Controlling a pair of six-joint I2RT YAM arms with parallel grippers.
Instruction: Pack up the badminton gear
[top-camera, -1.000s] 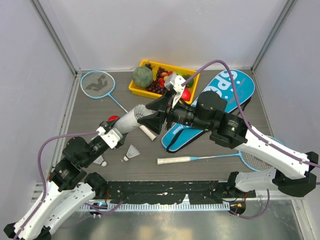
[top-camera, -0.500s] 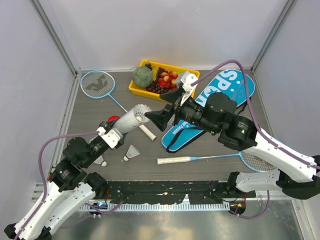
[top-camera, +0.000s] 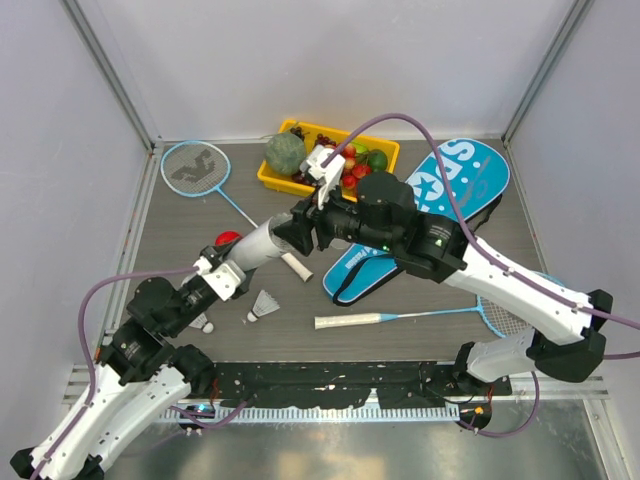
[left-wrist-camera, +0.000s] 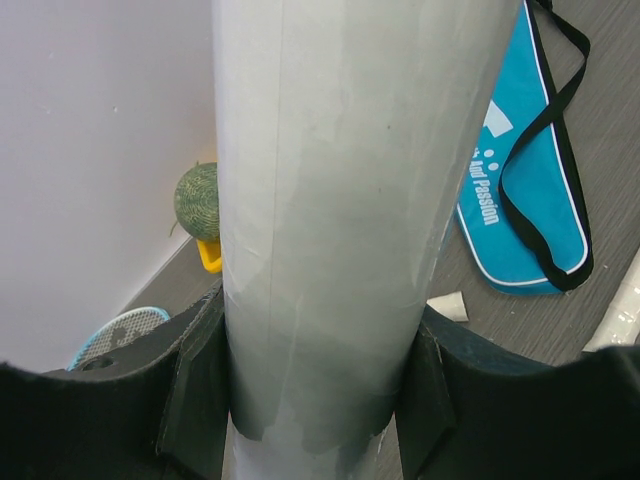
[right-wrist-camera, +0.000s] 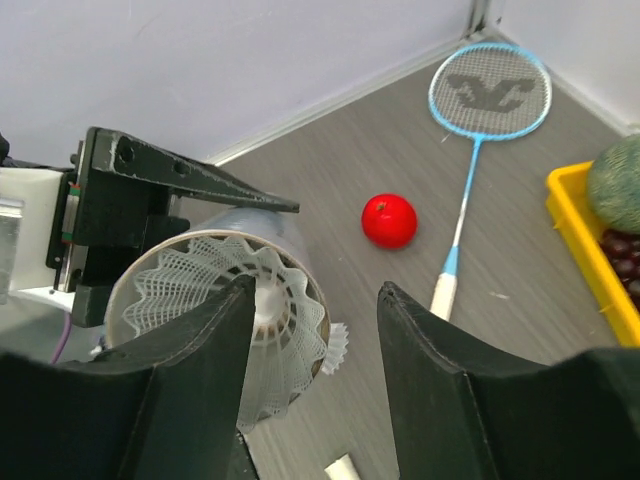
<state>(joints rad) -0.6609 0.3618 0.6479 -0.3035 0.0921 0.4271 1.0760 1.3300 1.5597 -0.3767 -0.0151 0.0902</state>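
Where the left gripper clamps the white tube near its lower end, the tube's long axis rises away toward the right gripper. A shuttlecock sits in the tube mouth, skirt outward, just beyond the right fingers, which stand spread, gripping nothing.
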